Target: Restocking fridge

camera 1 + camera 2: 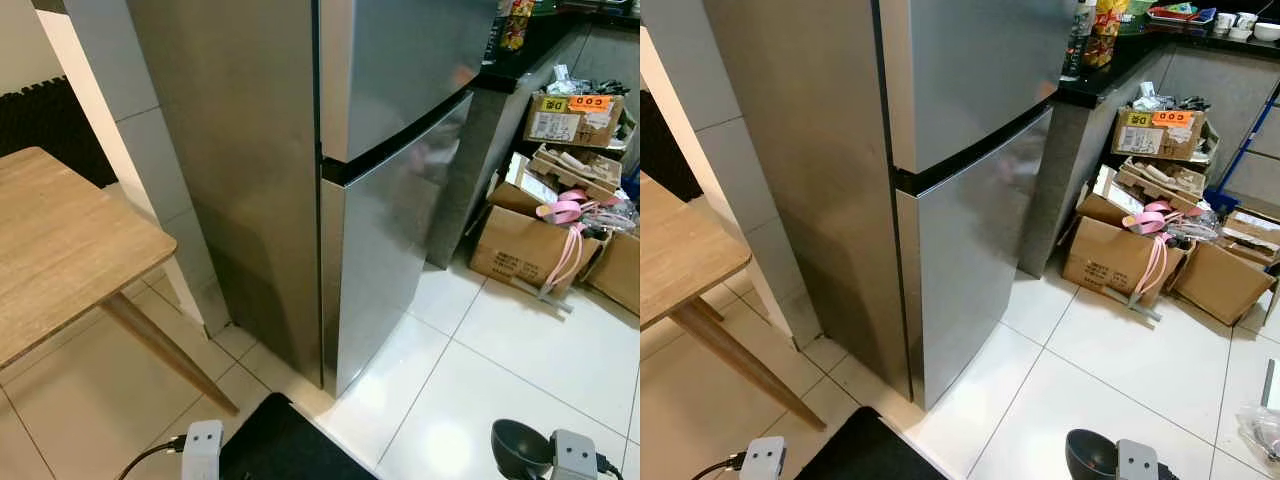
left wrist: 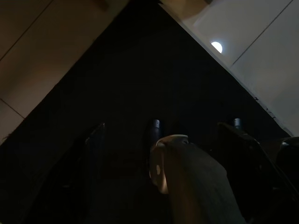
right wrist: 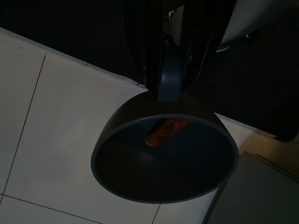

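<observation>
The tall stainless-steel fridge [image 1: 380, 200] stands straight ahead with both doors shut. My right gripper [image 3: 169, 70] hangs low by my right side, shut on the handle of a small dark pan [image 3: 163, 158]. A brown-orange piece of food [image 3: 169, 129] lies inside the pan. The same pan [image 1: 522, 447] sits at the bottom right of the left eye view, over white floor tiles. My left gripper [image 2: 166, 149] hangs idle over a black mat [image 2: 117, 84], its two dark fingers apart.
A wooden table [image 1: 60, 240] with slanted legs stands on my left. Cardboard boxes [image 1: 520, 245] with pink straps pile up right of the fridge, under a dark counter [image 1: 1110, 70]. The black mat [image 1: 290, 445] lies at my feet.
</observation>
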Tool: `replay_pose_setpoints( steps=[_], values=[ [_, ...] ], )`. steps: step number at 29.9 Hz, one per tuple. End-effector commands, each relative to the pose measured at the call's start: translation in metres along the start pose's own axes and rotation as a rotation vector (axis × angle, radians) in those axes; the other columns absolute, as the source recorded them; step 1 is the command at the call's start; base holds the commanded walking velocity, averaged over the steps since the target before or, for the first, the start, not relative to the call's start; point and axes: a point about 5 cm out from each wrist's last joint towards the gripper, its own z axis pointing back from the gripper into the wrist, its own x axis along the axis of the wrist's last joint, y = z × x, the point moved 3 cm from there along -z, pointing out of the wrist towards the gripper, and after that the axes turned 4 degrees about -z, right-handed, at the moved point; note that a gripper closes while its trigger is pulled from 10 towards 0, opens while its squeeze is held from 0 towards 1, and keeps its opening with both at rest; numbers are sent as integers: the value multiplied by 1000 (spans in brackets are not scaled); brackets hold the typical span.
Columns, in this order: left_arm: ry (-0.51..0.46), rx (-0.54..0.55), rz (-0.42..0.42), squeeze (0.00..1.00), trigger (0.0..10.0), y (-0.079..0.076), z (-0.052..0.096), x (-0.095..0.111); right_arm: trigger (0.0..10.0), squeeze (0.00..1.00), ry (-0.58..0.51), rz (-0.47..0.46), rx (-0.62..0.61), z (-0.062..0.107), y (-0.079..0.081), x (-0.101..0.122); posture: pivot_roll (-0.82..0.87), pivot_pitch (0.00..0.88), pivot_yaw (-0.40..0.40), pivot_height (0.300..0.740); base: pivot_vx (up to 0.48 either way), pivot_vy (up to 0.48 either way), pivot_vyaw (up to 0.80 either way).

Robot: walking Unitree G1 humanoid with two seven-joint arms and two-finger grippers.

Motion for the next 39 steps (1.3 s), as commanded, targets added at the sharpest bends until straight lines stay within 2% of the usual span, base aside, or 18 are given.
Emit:
replay_pose_setpoints(
  steps=[1, 28, 39],
  values=[
    [14, -1, -15, 0, 10000, 3, 1, -3, 10000, 0, -8, 1, 7, -1, 2, 1, -71, 0, -5, 740, 262, 0, 0],
    [2, -17, -13, 0, 10000, -2, 0, -1, 10000, 0, -7, 3, 16, -1, 5, 1, -73, 0, -4, 740, 284, 0, 0],
    [5, -64, -10, 0, 10000, -9, 0, -2, 10000, 0, -8, 3, 18, -1, 5, 1, -73, 0, -5, 740, 0, -30, 0]
  ],
)
